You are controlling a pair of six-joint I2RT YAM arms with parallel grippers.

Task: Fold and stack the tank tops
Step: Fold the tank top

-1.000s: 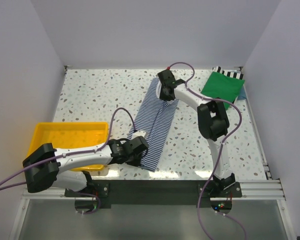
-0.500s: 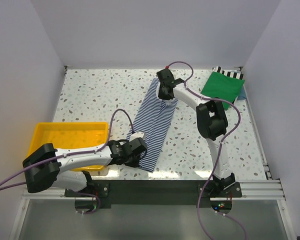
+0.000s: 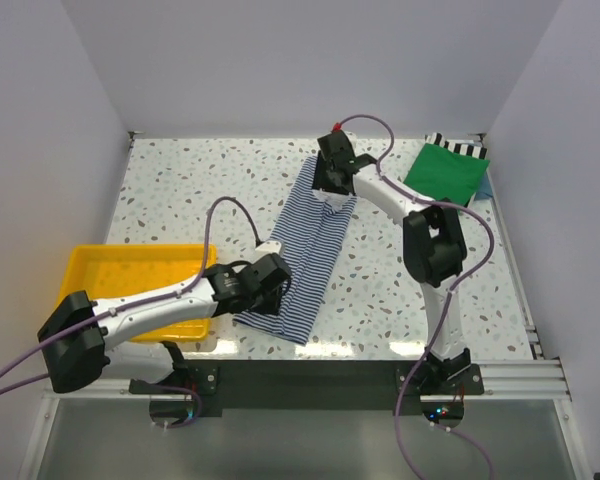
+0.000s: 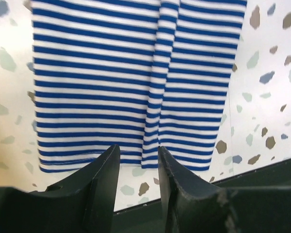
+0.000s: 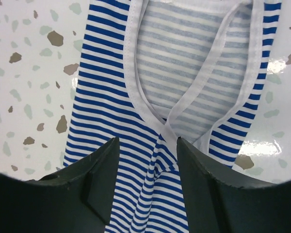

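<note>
The navy-and-white striped tank top (image 3: 308, 250) lies folded lengthwise as a long narrow strip down the middle of the table. Its hem (image 4: 136, 97) is at the near end and its white-trimmed neck (image 5: 184, 73) at the far end. My left gripper (image 3: 273, 296) (image 4: 138, 154) hovers open just over the hem edge, holding nothing. My right gripper (image 3: 329, 183) (image 5: 148, 145) stands open over the neck, with a loose ridge of cloth below its fingers. The green tank top (image 3: 446, 172) lies folded at the far right.
A yellow tray (image 3: 140, 251) sits at the near left, beside the left arm. Under the green top show a black-and-white striped cloth (image 3: 462, 148) and a pale blue edge (image 3: 486, 187). The table's front rail runs just in front of the hem.
Both grippers have opened and let go of the striped top, which now lies flat. The left gripper has lifted slightly away from the hem; the right has edged back over the neck.
</note>
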